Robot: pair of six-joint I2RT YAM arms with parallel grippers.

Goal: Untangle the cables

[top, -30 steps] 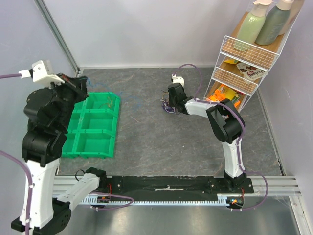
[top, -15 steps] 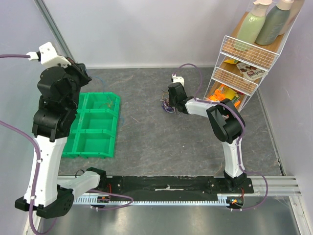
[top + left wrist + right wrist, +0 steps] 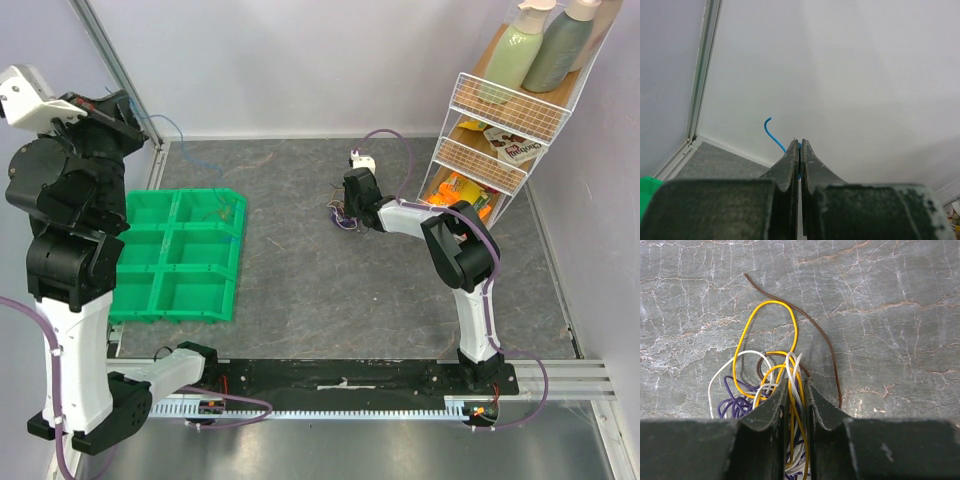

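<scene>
Left arm's swung up and back twd the far-left corner since a sec ago: it was over the green bin tray (image 3: 185, 270), now it's high above and left of it. Right arm hasn't budged. Left gripper (image 3: 799, 145) is pinched fully shut on a thin blue wire (image 3: 771, 131), free end curling up past the tips into the air. From overhead that wire trails off the fingers near the back wall, apart from everything else, so that one's out of the tangle. Right gripper (image 3: 796, 386) is down on the table (image 3: 330, 300) mid-field, closed to a narrow slot w/ yellow and white strands running thru it. Looks like a hold on the cable bundle (image 3: 757, 390), pinning it. Bundle's far from sorted: yellow loop (image 3: 774, 301), white loop (image 3: 740, 352) and a knot of purple (image 3: 735, 402) all cross right at the fingers, and a brown wire (image 3: 826, 342) arcs round the right side, mostly loose. Some bits lie in the tray's back-right compartment, too small to tell what. My read: a few wires pulled, blue one in hand and not yet dropped off, approx four colours left knotted.
</scene>
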